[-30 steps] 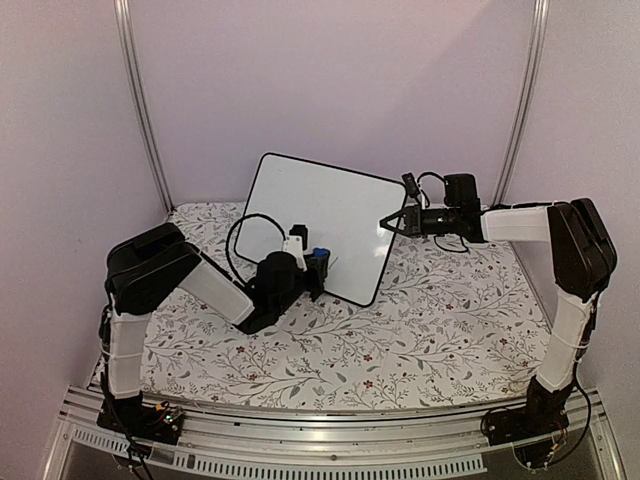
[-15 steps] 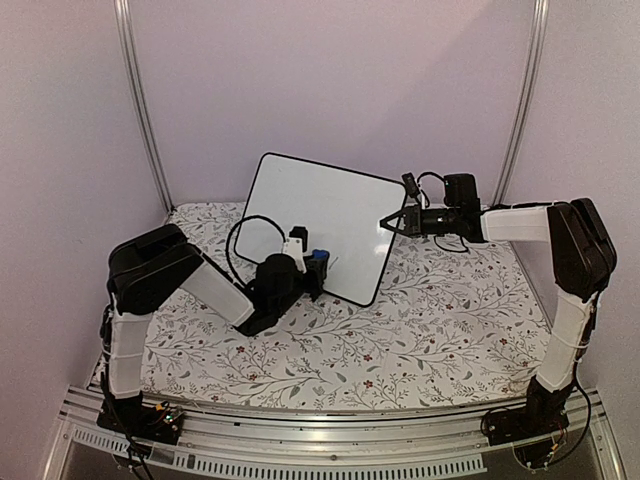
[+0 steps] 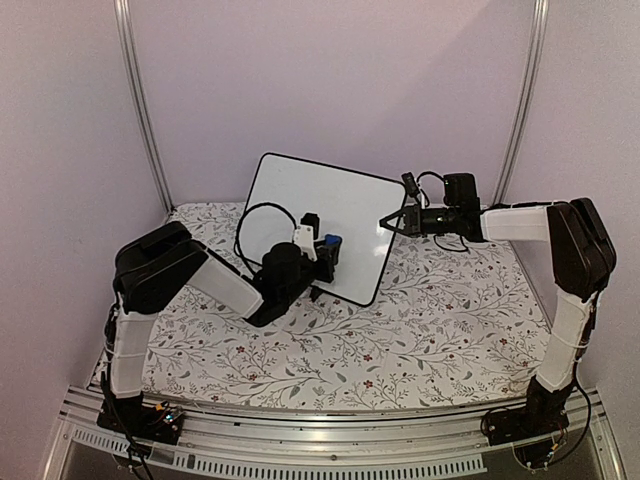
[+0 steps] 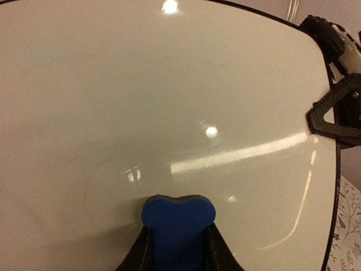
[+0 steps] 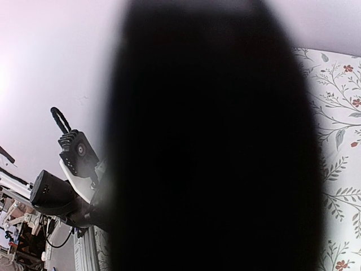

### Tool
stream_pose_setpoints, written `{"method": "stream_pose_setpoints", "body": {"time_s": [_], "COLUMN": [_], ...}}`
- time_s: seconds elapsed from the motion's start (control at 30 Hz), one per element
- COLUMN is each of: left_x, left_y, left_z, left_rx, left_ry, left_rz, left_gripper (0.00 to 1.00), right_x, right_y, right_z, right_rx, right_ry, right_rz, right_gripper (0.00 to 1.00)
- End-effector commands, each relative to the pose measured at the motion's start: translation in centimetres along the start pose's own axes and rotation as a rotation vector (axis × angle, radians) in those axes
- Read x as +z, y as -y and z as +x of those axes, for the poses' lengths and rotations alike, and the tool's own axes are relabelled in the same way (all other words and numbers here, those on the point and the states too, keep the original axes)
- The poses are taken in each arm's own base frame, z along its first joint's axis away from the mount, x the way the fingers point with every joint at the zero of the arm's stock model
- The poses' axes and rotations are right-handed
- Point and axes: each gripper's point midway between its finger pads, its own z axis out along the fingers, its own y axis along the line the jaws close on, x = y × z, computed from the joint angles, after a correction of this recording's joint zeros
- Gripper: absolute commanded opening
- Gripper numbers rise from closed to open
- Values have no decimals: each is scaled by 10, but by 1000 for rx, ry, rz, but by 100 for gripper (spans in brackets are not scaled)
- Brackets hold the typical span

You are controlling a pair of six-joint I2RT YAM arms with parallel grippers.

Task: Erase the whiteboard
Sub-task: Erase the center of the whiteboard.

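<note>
The whiteboard (image 3: 305,205) stands tilted at the back of the table, white with a thin black frame; it fills the left wrist view (image 4: 169,84) and shows no clear writing there. My left gripper (image 3: 326,250) is shut on a small blue eraser (image 3: 331,242), pressed against the board's lower middle; the eraser (image 4: 177,223) sits between the two black fingers. My right gripper (image 3: 386,222) is shut on the board's right edge and holds it upright; it shows at the right of the left wrist view (image 4: 335,116). The right wrist view is mostly blocked by a dark blurred shape.
The table carries a floral-patterned cloth (image 3: 430,320). Plain walls and two metal uprights (image 3: 140,110) close the back. The left arm's black cable (image 3: 255,215) loops in front of the board.
My left gripper has moved the eraser up and a little to the right across the board. The right arm and the board have not moved.
</note>
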Motion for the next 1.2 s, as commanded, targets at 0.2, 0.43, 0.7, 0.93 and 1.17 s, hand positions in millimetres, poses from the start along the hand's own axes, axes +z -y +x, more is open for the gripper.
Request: {"method": "stream_pose_setpoints", "body": {"time_s": [0.2, 0.43, 0.7, 0.93, 1.17], "left_x": [-9, -45, -23, -1, -1], "left_y": [-20, -55, -39, -26, -28], "left_z": [53, 64, 52, 35, 45], "left_rx": [46, 35, 49, 45, 85], "left_ry": [-175, -180, -141, -105, -164], "left_rz": [9, 10, 71, 70, -18], "left_gripper": [0, 0, 0, 0, 0], "right_x": [27, 28, 28, 28, 28], "right_y": [-20, -19, -19, -19, -18], "right_z": [117, 118, 119, 120, 120], "right_rx": [222, 224, 227, 229, 227], "right_ry": [-347, -347, -349, -352, -352], "right_rz": [-93, -100, -95, -97, -94], "right_gripper": [2, 2, 2, 2, 2]}}
